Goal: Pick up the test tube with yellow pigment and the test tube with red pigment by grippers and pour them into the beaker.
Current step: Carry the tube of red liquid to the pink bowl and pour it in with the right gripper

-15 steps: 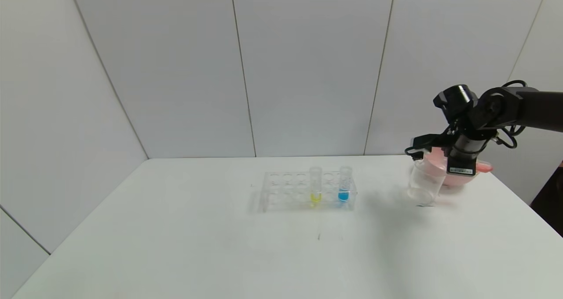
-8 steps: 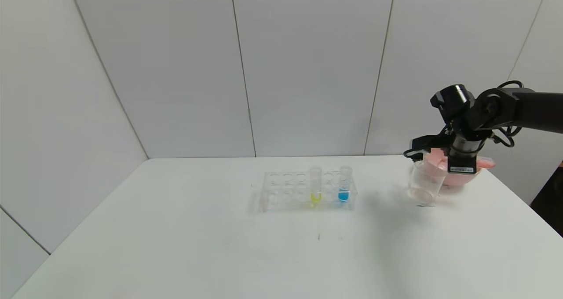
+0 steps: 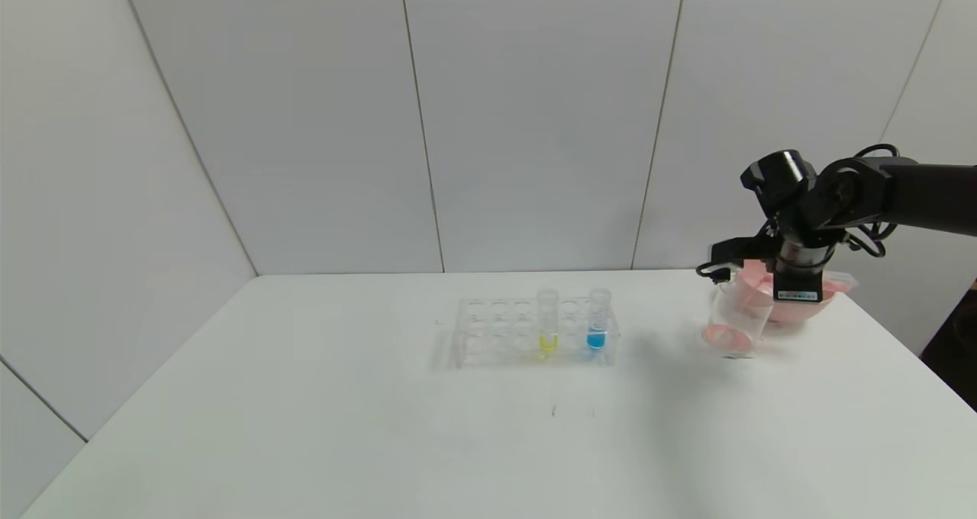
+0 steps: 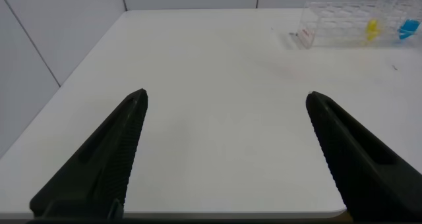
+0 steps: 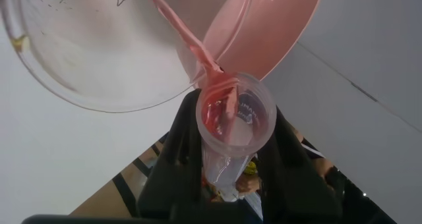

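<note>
My right gripper [image 3: 721,267] is shut on the test tube with red pigment [image 5: 236,115] and holds it tipped above the beaker [image 3: 734,319]. A red stream runs from the tube's mouth into the beaker [image 5: 99,46], and pink liquid lies at the beaker's bottom. The black fingers [image 5: 173,151] press the tube from both sides. The test tube with yellow pigment [image 3: 546,323] stands upright in the clear rack [image 3: 496,336] at mid-table, also visible as the yellow tube [image 4: 373,28]. My left gripper [image 4: 224,99] hangs open over the table's near left edge, with nothing between its fingers.
A tube with blue liquid [image 3: 598,322] stands in the rack to the right of the yellow one. A pink bowl [image 3: 805,305] sits just behind the beaker, under my right wrist. The table's right edge runs close behind them.
My right gripper has moved slightly left and tipped the red tube further. Pink liquid now shows in the beaker's bottom. The rack and its tubes have not moved.
</note>
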Tool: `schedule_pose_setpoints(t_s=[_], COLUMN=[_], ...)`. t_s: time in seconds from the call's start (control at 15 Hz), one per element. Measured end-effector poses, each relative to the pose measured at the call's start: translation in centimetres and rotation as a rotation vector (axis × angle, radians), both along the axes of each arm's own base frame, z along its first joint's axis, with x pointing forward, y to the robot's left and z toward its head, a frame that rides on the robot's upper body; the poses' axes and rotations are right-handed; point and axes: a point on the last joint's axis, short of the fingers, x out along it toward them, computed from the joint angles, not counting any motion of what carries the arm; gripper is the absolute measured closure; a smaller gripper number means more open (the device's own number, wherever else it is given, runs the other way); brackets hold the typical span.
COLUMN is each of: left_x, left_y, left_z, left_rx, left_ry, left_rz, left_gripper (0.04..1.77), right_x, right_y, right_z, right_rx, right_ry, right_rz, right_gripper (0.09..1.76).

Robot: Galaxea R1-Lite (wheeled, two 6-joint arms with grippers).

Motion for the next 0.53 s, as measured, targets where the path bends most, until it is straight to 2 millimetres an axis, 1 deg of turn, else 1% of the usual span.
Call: schedule_pose_setpoints(t_s=[0.33, 0.53], left_x=[0.00, 0.00], left_y=[0.00, 0.00], left_z=[0.00, 0.00], left_rx=[0.000, 0.000], left_ry=[0.000, 0.000], left_rz=[0.000, 0.000], left_gripper=[0.09, 0.09], right_x=[-0.27, -0.38], right_y=[0.32, 0.62], right_z=[0.29, 0.46], right_rx=[-0.029, -0.076], right_ry=[0.020, 0.032], right_rz=[0.026, 0.036], right_gripper=[1.31, 1.31])
